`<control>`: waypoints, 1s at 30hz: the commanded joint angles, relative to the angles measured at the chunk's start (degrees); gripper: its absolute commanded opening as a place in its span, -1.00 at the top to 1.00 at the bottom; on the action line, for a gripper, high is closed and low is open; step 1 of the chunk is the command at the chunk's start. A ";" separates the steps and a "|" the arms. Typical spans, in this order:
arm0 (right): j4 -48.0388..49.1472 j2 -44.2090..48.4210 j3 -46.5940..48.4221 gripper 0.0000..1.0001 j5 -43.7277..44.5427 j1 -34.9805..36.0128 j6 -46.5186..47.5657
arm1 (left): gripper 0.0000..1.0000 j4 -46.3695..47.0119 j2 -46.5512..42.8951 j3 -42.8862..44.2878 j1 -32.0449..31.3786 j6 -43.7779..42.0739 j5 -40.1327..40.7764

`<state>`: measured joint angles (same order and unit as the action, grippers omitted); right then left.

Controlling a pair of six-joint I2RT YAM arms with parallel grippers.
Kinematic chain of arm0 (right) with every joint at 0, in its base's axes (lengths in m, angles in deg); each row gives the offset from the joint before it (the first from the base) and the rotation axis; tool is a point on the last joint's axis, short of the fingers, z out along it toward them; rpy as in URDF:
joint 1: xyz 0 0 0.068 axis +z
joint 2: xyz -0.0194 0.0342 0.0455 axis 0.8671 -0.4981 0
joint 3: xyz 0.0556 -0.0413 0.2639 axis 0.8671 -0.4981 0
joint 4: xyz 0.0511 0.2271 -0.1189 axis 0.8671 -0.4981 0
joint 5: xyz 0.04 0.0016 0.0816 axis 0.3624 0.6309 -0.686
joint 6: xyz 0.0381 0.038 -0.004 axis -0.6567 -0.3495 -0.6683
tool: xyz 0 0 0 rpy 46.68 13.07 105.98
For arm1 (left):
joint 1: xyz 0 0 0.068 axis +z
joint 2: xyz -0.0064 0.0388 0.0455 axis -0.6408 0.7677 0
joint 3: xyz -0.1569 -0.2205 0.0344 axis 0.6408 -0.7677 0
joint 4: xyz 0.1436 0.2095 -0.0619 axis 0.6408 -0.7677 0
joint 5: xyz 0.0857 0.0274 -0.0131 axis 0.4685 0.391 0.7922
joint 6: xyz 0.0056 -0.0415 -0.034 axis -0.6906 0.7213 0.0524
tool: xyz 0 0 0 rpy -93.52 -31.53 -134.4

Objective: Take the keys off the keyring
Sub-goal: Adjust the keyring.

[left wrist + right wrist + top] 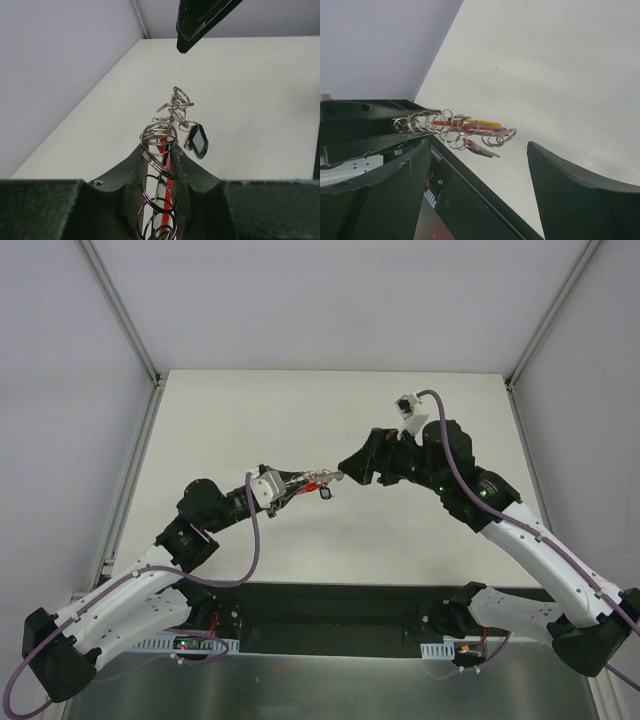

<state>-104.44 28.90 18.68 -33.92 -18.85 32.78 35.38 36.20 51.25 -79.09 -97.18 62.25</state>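
The keyring (159, 134) is clenched in the left gripper (159, 152) at the centre of the top view, above the table (400, 540), apparently so that the keys (176, 104) are offered to the right gripper (346, 471), whose jaws are spread apart.

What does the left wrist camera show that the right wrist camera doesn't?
Only the left wrist view shows a small black tag face-on, hanging beside the rings, and one dark fingertip of the other arm above them. Only the right wrist view shows a yellow strip next to the red one, and the right tool with its fingers wide apart. Both show the keyring, a chain of metal rings with a red piece, pinched in the left tool over the pale table.
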 commanded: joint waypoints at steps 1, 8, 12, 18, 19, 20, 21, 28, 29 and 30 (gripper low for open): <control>-4.18 -1.57 2.31 -0.60 0.71 -1.11 -7.47 | 1.00 -7.01 -2.46 4.04 -2.06 -19.48 5.86; -4.80 -6.66 2.66 -0.57 -4.39 -4.71 -24.41 | 1.00 -10.71 -4.13 3.78 -9.70 -33.91 15.52; 0.38 -10.88 0.91 -0.53 -8.69 -4.54 -32.77 | 1.00 -10.53 -2.99 3.51 -11.81 -35.32 16.50; -1.01 -17.04 2.57 -0.38 -10.20 -2.61 -37.54 | 1.00 -7.72 -1.85 2.20 -13.49 -37.43 19.84; -2.15 -17.22 2.66 -0.38 -9.67 -2.34 -37.98 | 1.00 -7.63 -1.76 2.02 -13.66 -37.78 20.45; -2.68 -17.14 2.66 -0.38 -8.97 -2.08 -38.42 | 1.00 -7.54 -1.67 1.93 -13.75 -37.96 20.72; -3.21 -17.22 2.58 -0.38 -8.18 -1.64 -38.68 | 1.00 -7.11 -1.58 1.58 -13.75 -38.22 20.89; 2.48 -17.57 -0.50 -0.15 -6.24 -1.29 -43.25 | 1.00 -4.30 -1.14 0.61 -14.11 -35.33 19.84; 2.93 -18.18 -0.41 -0.08 -6.33 -1.29 -43.08 | 1.00 -4.12 -1.06 0.61 -14.11 -34.54 19.67; 2.94 -18.62 -0.07 0.08 -6.16 -1.29 -42.90 | 1.00 -3.94 -0.79 0.61 -14.19 -32.62 19.67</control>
<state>-105.53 10.63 18.44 -40.48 -20.22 -6.78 25.24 35.16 51.84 -92.43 -132.85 81.35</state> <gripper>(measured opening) 0.558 0.217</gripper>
